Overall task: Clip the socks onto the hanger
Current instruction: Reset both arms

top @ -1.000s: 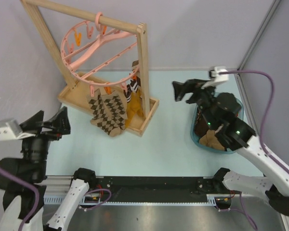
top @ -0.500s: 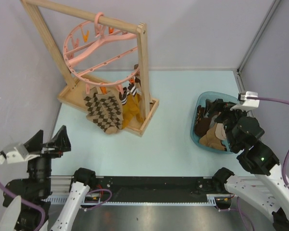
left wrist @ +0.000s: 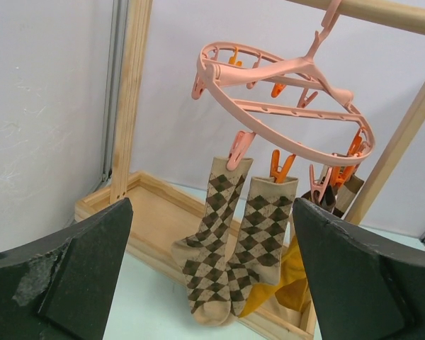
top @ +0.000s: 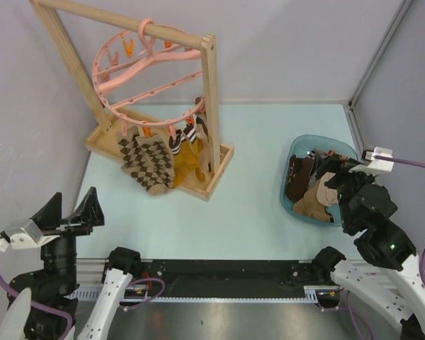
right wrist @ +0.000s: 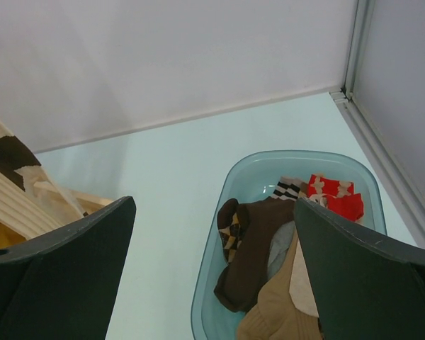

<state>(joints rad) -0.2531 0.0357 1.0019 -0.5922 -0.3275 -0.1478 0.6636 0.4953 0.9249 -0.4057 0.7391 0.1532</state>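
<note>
The pink round hanger [top: 147, 78] hangs by its hook from the wooden rack's top bar; it also shows in the left wrist view [left wrist: 290, 106]. Two brown-cream argyle socks [top: 147, 160] [left wrist: 234, 255] and a mustard yellow sock [top: 189, 164] [left wrist: 292, 278] hang clipped to its near rim. More socks lie in a blue bin, among them a dark brown sock [right wrist: 269, 244] and a tan one [top: 315, 202]. My left gripper [top: 69, 209] [left wrist: 212, 205] is open and empty at the near left, facing the hanger. My right gripper [top: 338, 185] [right wrist: 212, 205] is open and empty over the bin's right side.
The wooden rack frame [top: 210, 106] stands on a wooden tray base [top: 99, 140] at the back left. The translucent blue bin [top: 286, 185] [right wrist: 223, 276] sits at the right, near the right wall. A red patterned sock [right wrist: 333, 195] lies at the bin's far end.
Both arms have pulled back toward the near edge. The right gripper has left the spot beyond the bin for its right side. The hanger has swung, carrying the clipped socks slightly left.
</note>
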